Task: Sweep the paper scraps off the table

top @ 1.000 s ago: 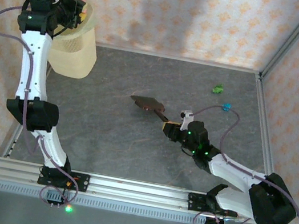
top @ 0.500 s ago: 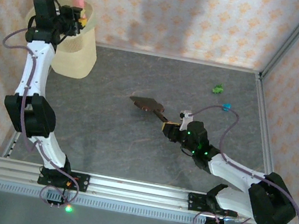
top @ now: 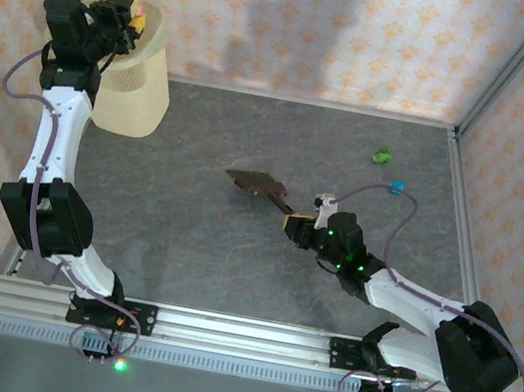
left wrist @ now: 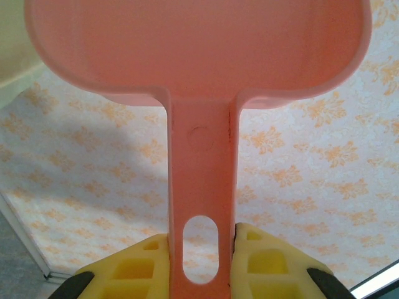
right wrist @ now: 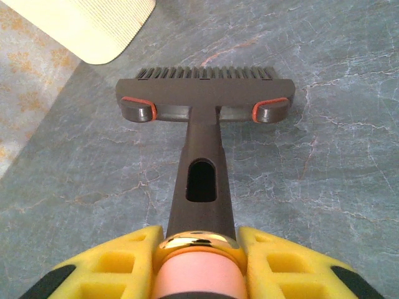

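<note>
We see the left gripper [left wrist: 201, 249] clamping the pink dustpan [left wrist: 193, 56] raised at the bin [top: 132, 97] and the right gripper [right wrist: 199, 246] clamping the brush [right wrist: 206, 103] on the table [top: 163, 240], and we judge the sweep nearly done: a green scrap [top: 382, 156] and a teal scrap [top: 396, 187] lie unswept far right.

High above and behind the near edge of the table [top: 192, 245], looking steeply down and forward over its whole surface, near edge to far edge, at long range. On the left wrist, raised by the far left corner, peering at close range between the jaws of the left gripper [left wrist: 201, 249], along the handle of the pink dustpan [left wrist: 199, 62], toward the wallpaper wall [left wrist: 312, 156]. On the right wrist, low over the table's middle, close behind the right gripper [right wrist: 198, 243], tilted down along the brush [right wrist: 204, 103] toward the cream bin [right wrist: 93, 25]. Shared with the overhead view: brush, bin and surrounding grey surface; from the left wrist, dustpan and wall.
</note>
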